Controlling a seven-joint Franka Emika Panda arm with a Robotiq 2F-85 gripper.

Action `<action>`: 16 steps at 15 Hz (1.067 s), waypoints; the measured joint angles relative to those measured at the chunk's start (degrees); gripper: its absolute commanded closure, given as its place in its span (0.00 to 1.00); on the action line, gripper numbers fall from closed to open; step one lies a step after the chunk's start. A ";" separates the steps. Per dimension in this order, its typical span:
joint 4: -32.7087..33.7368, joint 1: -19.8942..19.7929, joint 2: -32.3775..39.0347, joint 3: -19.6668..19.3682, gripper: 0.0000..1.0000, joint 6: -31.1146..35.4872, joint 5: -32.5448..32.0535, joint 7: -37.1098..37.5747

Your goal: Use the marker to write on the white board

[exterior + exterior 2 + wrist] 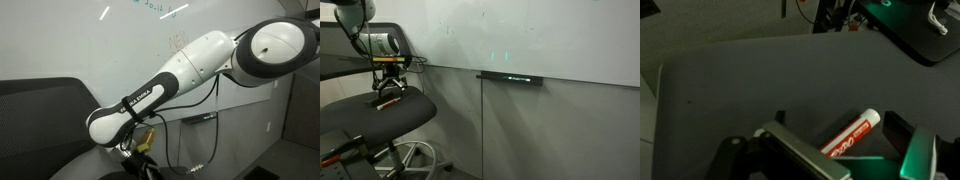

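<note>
The marker (852, 133), red with white lettering and a white end, lies flat and slantwise on the bench (730, 90), here a dark grey padded seat. The jaws are released: in the wrist view the two fingers (790, 150) stand wide apart, one on either side of the marker, and neither can be seen touching it. In an exterior view the jaws hang pointing down just above the marker (388, 102), which rests near the middle of the bench (415, 112); whether their tips are quite clear of it cannot be told at this size. The board (550, 35) fills the wall behind, glossy and white, well apart from the marker and off to one side of the bench. A thin ledge (510, 77) runs along part of its lower edge and carries a teal glint. In an exterior view the board (70, 40) shows faint teal scribbles (160, 8) near the top and a faint orange mark (178, 42) lower down, close to the arm (170, 80). The arm's white links slant down across the board from a large round joint at the upper edge of that view toward the wrist at the bottom. A black cable (200, 118) loops under the arm. Below the board the wall (550, 130) is grey and panelled, and the bench stands on a spoked base (415, 155).
</note>
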 measured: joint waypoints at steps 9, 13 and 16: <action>-10.26 -0.70 -2.47 2.85 0.27 15.76 0.17 -3.82; -13.27 -1.05 -4.00 3.49 0.45 17.53 0.20 -3.76; -14.69 -1.48 -4.61 3.96 0.69 18.52 0.20 -4.09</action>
